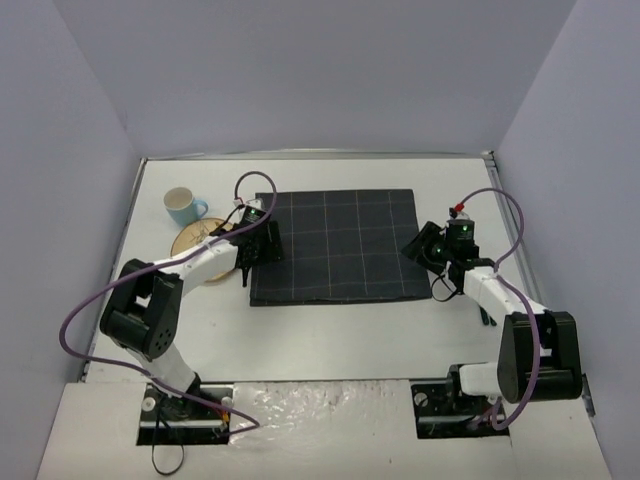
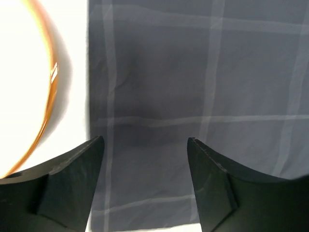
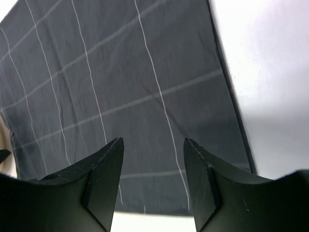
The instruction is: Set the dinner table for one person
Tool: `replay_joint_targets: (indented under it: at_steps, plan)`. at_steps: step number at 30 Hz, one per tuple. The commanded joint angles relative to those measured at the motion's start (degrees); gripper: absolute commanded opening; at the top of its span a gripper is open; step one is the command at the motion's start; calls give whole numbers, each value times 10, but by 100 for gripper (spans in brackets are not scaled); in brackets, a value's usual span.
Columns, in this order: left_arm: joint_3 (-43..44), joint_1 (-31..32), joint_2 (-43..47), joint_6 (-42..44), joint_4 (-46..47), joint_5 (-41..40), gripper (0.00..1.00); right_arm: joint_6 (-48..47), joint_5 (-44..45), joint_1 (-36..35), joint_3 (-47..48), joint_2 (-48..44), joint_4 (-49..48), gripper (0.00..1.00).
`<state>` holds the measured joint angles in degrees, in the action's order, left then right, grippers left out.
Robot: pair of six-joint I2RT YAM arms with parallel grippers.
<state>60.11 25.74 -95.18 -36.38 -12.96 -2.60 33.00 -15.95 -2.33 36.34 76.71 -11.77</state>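
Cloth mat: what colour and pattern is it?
The cloth mat is dark navy with thin pale grid lines, best seen in the top external view.

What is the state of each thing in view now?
Checked mat: spread flat on the dinner table.
Cup: upright, left of the mat.
Round tan plate: lying flat, left of the mat.
Left pincer: open, empty.
Right pincer: open, empty.

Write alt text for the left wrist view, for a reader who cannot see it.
The left gripper hangs open and empty above a navy checked cloth mat. At left, an orange-rimmed round plate lies on the white table.
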Motion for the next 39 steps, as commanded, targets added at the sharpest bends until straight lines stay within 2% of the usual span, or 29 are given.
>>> replay_joint_targets:
  at_steps: [1, 6, 11, 23, 25, 28, 33, 34, 35, 37, 39]
  plan:
    - [-38, -2, 52, -36, 31, -12, 60, 18, -26, 0, -36, -56, -60, 49]
    - [-79, -1, 27, -60, 35, -17, 50, 37, -28, 5, -101, -54, -93, 49]
    - [-81, -3, 3, -69, 17, -49, 40, 45, -20, 19, -138, -41, -97, 49]
    - [-62, -13, -11, -74, -30, -79, 37, 51, 24, 21, -162, -78, -56, 50]
    - [-50, -12, 0, -67, -41, -80, 41, 39, 16, 21, -149, -89, -51, 55]
    - [-14, -7, 34, -54, -54, -83, 54, 18, 2, 21, -103, -105, -34, 65]
    - [40, -7, 117, -35, -76, -89, 87, 3, -20, 21, -38, -141, -19, 77]
    - [43, -10, 143, -35, -75, -93, 92, 0, -23, 21, -22, -151, -18, 81]
    - [41, -14, 161, -37, -74, -94, 96, -2, -32, 21, -13, -157, -17, 91]
    - [20, -34, 202, -48, -64, -88, 97, -4, -47, 21, 2, -171, -18, 98]
    - [-29, -66, 248, -64, -45, -81, 97, -8, -67, 21, 8, -182, -24, 100]
